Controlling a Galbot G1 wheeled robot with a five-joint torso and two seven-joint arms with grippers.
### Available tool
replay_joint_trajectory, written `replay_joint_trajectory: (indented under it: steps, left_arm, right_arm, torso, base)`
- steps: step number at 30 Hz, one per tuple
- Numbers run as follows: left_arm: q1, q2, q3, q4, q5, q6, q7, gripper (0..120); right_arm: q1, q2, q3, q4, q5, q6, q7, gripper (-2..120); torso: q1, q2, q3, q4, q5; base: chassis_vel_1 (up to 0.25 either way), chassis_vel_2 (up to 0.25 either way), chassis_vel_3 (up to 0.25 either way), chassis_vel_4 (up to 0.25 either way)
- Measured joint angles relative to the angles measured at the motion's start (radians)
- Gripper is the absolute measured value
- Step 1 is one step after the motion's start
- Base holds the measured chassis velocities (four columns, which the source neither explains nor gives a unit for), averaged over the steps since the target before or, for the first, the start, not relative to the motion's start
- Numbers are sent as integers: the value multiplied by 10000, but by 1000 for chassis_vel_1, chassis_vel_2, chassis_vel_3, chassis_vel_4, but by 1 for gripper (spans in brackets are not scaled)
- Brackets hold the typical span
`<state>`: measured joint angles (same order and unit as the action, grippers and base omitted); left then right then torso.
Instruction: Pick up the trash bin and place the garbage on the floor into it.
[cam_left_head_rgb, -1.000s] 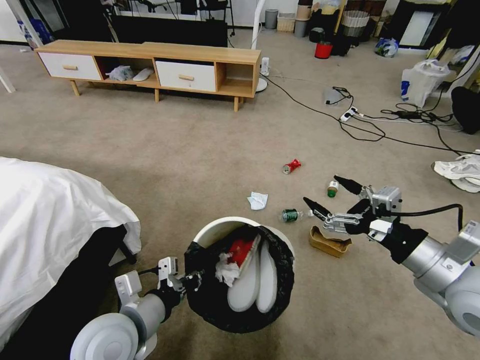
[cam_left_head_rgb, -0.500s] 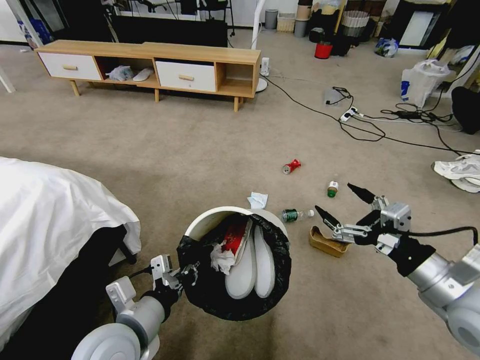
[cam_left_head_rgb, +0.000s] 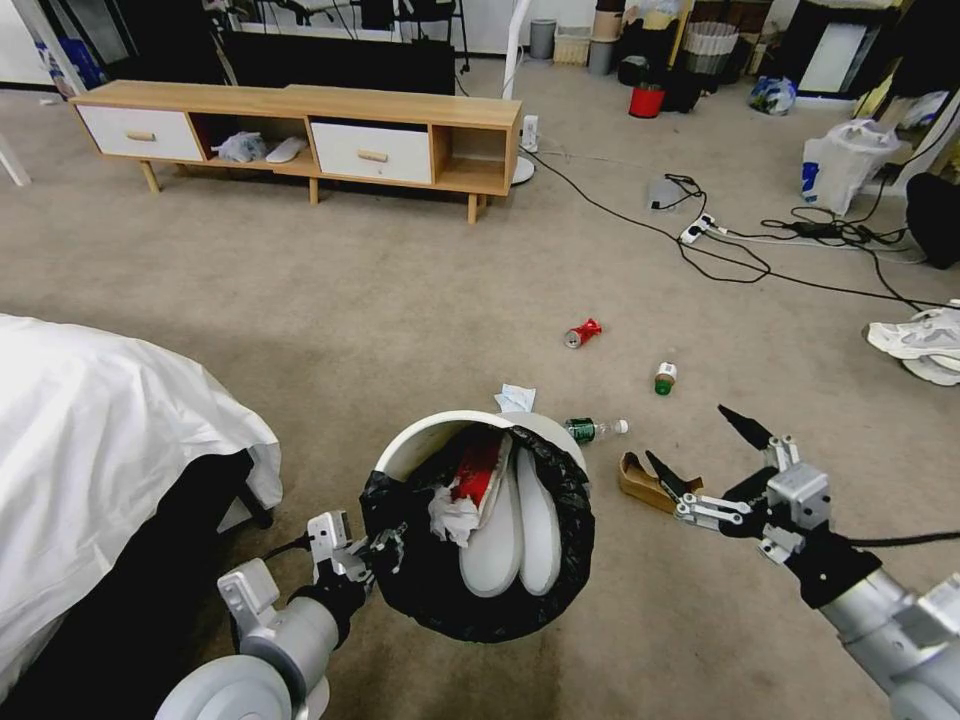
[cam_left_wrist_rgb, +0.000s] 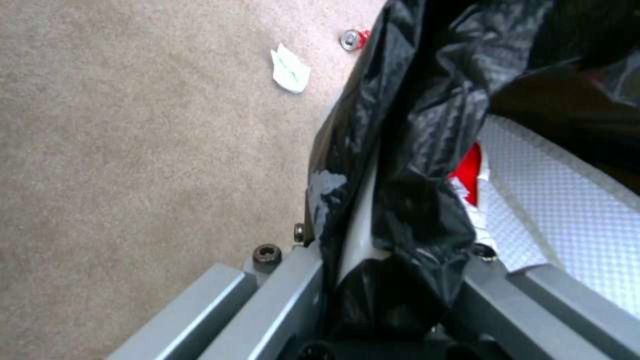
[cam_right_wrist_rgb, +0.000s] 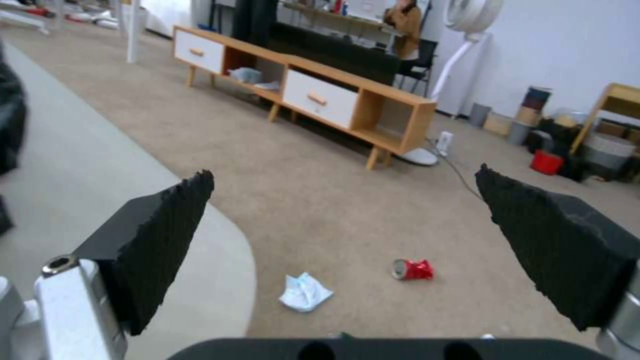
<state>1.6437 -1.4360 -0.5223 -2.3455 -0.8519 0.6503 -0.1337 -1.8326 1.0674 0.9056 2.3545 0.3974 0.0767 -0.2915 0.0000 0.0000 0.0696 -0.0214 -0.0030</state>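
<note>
The trash bin (cam_left_head_rgb: 437, 434), white with a black bag liner (cam_left_head_rgb: 560, 560), hangs low in front of me, and my left gripper (cam_left_head_rgb: 385, 550) is shut on its left rim. In the left wrist view the left gripper (cam_left_wrist_rgb: 390, 280) clamps the bag-covered rim (cam_left_wrist_rgb: 360, 220). Inside the bin lie a red-and-white wrapper (cam_left_head_rgb: 478, 468), a tissue and two white soles. My right gripper (cam_left_head_rgb: 695, 440) is open above the brown carton (cam_left_head_rgb: 638, 482). On the floor (cam_left_head_rgb: 400, 330) lie a green bottle (cam_left_head_rgb: 590, 430), a small bottle with a green cap (cam_left_head_rgb: 664, 378), a crushed red can (cam_left_head_rgb: 582, 333) and a white tissue (cam_left_head_rgb: 515, 397).
A white-covered bed (cam_left_head_rgb: 100, 430) is at my left. A low wooden cabinet (cam_left_head_rgb: 300, 130) stands far ahead. Black cables (cam_left_head_rgb: 740, 260) and a power strip cross the carpet at the right, near white shoes (cam_left_head_rgb: 920, 340) and a large white bag (cam_left_head_rgb: 845, 160).
My right gripper has drawn back toward me and to the right, still open. The bin has shifted slightly away and now hides part of the tissue.
</note>
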Motion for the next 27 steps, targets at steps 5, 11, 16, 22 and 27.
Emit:
replay_joint_trajectory:
  steps: [5,11,16,22,27]
  left_arm:
    - [-20,137,-94,-38,-1,0,4,0]
    - [-76,129,-97,-5,62,-5,4,0]
    - [-153,142,-112,37,100,-8,4,0]
    - [-207,229,-260,39,69,-21,4,0]
    - [-273,361,-475,53,-76,-41,4,0]
  right_arm:
    - [13,295,170,-32,-218,137,-7,100]
    - [14,622,340,-66,-235,183,2,100]
    - [46,783,456,-99,-193,187,41,100]
    - [39,843,625,-103,-164,232,43,100]
    - [10,988,771,-102,-144,277,44,100]
  torso:
    - [0,1,0,0,0]
    - [0,0,0,-1,0]
    - [0,1,0,-1,0]
    - [0,0,0,0,0]
    - [0,1,1,-1,1]
  base:
    - [0,0,0,0]
    - [0,0,0,0]
    - [0,0,0,0]
    - [0,0,0,0]
    - [0,0,0,0]
